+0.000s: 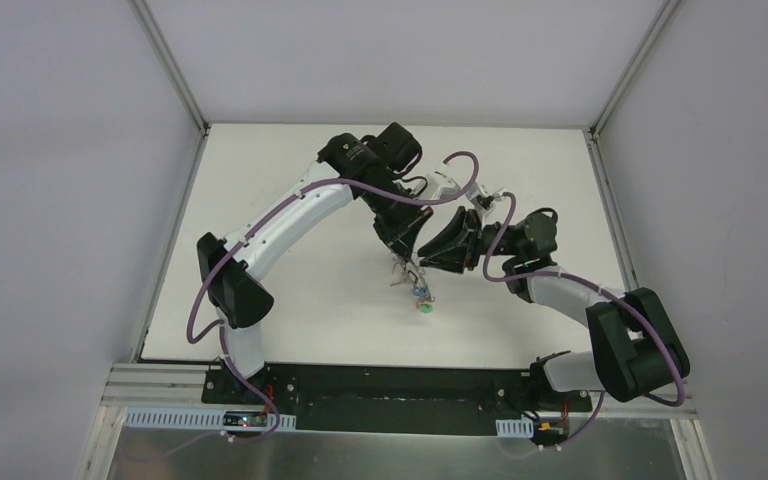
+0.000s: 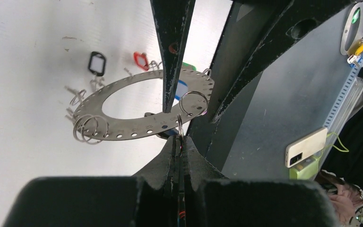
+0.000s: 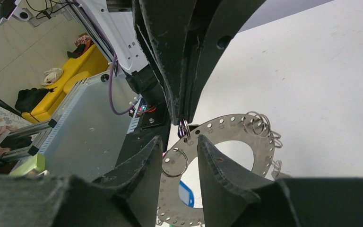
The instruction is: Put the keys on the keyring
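1. Left gripper [image 2: 180, 147] is clamped tight on a small split ring [image 2: 180, 126], pinched edge-on right at the fingertips.
2. Right gripper [image 3: 179, 140] has its jaws apart and isn't pinching anything as far as I can see. One finger is in front of the keyring's middle hole and the other sits just outside its rim, so the band shows between them.
3. The keyring [image 2: 123, 130] is a flat grey metal band punched with little holes. It's right ahead of the left jaws, with the pinched ring at its edge.
4. Another split ring [image 2: 193, 103] lies on the band, seen between the right jaws, and two more rings [image 2: 90, 127] are on the band well off to the side.
5. Beyond the keyring from the left jaws there's a black tag [image 2: 97, 63], a red tag [image 2: 141, 60] and what look like small silver keys [image 2: 77, 98].
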`<state>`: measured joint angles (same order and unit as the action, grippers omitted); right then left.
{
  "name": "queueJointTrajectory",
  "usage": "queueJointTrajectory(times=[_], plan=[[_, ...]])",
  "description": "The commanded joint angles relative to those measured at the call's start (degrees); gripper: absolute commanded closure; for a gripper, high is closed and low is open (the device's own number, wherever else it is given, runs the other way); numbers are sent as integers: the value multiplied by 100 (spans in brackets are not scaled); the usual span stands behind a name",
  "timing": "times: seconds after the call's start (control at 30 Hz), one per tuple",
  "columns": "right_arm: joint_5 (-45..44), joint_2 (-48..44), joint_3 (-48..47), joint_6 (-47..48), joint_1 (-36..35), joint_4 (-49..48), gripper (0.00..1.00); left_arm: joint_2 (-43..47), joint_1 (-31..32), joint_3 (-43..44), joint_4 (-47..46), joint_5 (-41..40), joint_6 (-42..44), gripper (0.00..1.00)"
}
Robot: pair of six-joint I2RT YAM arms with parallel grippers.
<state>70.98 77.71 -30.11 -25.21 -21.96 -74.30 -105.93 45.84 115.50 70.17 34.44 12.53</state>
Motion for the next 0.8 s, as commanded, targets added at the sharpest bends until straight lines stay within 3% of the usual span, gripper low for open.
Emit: queueJointTrajectory(times=[0.0, 0.13, 0.3, 0.47, 0.67, 0.77], plan=[[81, -17, -218, 109, -83, -157, 65, -53, 88, 263, 195, 240, -123, 100], [30, 54, -250, 68, -122, -129, 66, -109, 91, 253, 168, 374, -175, 100], [36, 91, -261, 84, -166, -70, 76, -140, 91, 260, 147, 432, -216, 100], [11, 95, -288, 44, -174, -40, 80, -163, 100, 236, 144, 451, -203, 100], [8, 99, -313, 8, -192, -18, 99, -156, 103, 236, 118, 459, -212, 100], [-43, 104, -382, -142, -180, -22, 100, -152, 97, 229, 112, 485, -168, 100]])
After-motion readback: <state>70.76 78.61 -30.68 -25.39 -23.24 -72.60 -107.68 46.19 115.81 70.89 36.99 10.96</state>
